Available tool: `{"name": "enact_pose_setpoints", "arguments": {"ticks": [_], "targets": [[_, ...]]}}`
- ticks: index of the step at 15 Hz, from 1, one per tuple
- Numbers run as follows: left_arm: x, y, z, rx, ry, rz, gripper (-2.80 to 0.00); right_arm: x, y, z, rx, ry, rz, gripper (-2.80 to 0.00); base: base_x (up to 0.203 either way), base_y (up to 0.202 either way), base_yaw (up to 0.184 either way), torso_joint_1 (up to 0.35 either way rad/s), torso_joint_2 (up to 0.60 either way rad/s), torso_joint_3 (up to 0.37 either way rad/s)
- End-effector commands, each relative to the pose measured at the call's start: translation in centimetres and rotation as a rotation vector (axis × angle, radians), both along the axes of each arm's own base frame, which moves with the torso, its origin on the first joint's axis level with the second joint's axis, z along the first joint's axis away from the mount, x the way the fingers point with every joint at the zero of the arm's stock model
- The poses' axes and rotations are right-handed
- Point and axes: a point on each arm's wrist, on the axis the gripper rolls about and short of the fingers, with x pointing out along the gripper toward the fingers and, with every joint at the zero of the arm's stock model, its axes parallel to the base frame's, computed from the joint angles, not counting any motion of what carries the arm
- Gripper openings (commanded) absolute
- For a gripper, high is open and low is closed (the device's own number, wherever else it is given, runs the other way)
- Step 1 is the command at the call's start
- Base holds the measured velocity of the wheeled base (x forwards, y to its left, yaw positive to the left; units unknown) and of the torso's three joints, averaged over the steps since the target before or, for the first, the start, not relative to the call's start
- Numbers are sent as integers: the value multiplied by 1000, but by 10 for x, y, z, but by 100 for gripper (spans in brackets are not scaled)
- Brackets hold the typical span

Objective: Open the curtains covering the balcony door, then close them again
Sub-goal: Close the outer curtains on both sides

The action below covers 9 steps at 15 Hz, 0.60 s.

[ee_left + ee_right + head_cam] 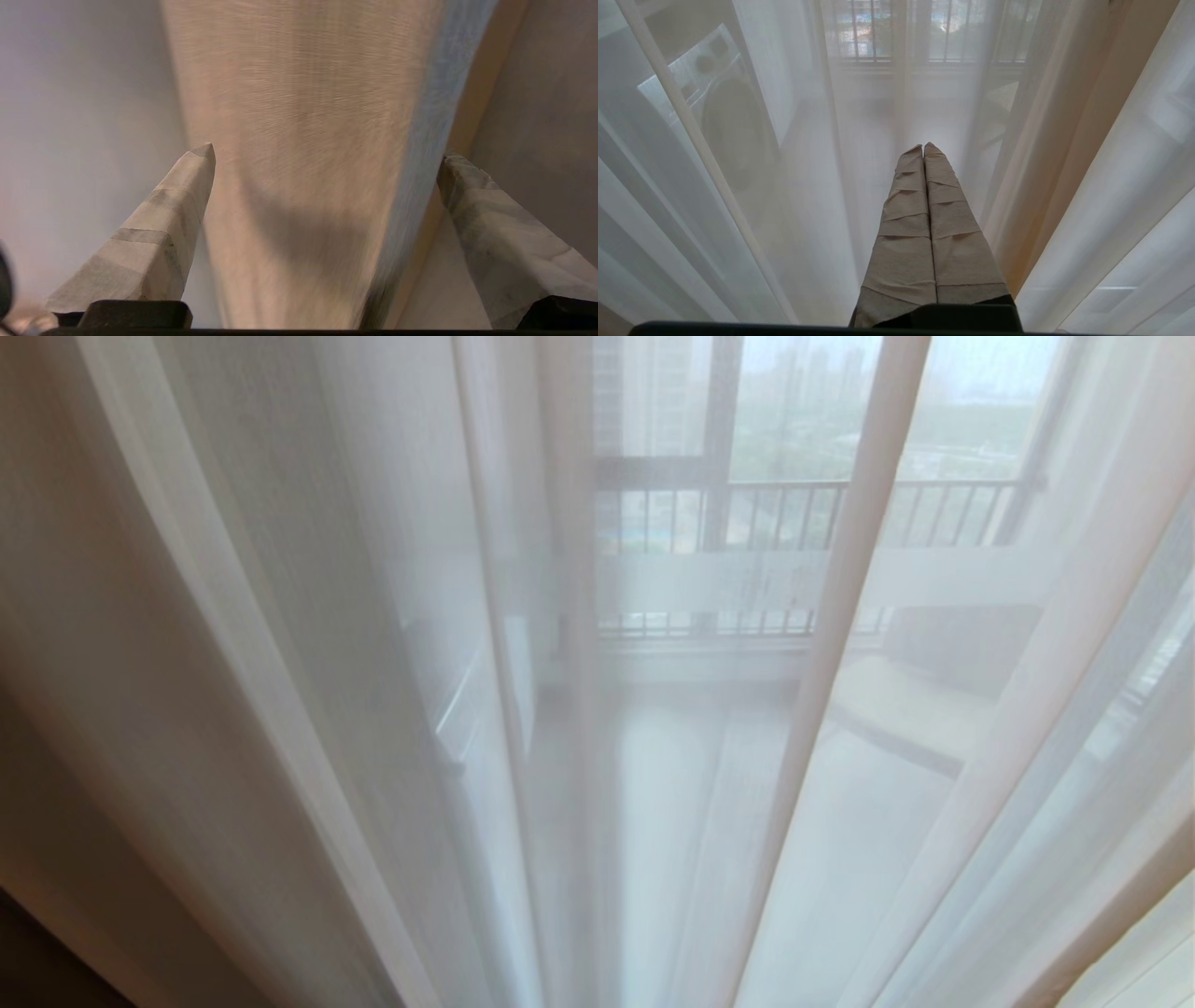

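Note:
The white sheer curtains point(401, 709) hang in folds across the whole head view, and neither gripper shows there. Through them the balcony door point(747, 581) appears as glass crossed by a frosted white stripe. In the left wrist view my left gripper point(327, 156) is open, its taped fingers point(177, 205) set wide apart. A fold of the thick beige woven drape point(303, 116) hangs between them, not pinched. My right gripper point(923, 147) is shut with nothing in it, pointing at the sheers point(808, 210) close in front.
Behind the sheers lies the balcony floor point(672, 784). Beyond it is a black-framed window with a barred railing point(794, 513). A washing machine point(714, 107) stands on the balcony's left side. A darker strip of thick drape point(56, 756) borders the left edge.

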Motion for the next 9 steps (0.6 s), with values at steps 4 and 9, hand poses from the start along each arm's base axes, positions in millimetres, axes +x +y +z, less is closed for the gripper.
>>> {"name": "enact_pose_setpoints", "arguments": {"ticks": [4, 9], "targets": [[8, 13, -14, -15, 12, -1, -280, 0, 0, 0, 0, 0, 0, -280, 0, 0, 0, 0, 0, 0], [10, 15, -16, -7, 8, -19, -280, 0, 0, 0, 0, 0, 0, -280, 0, 0, 0, 0, 0, 0]]}}
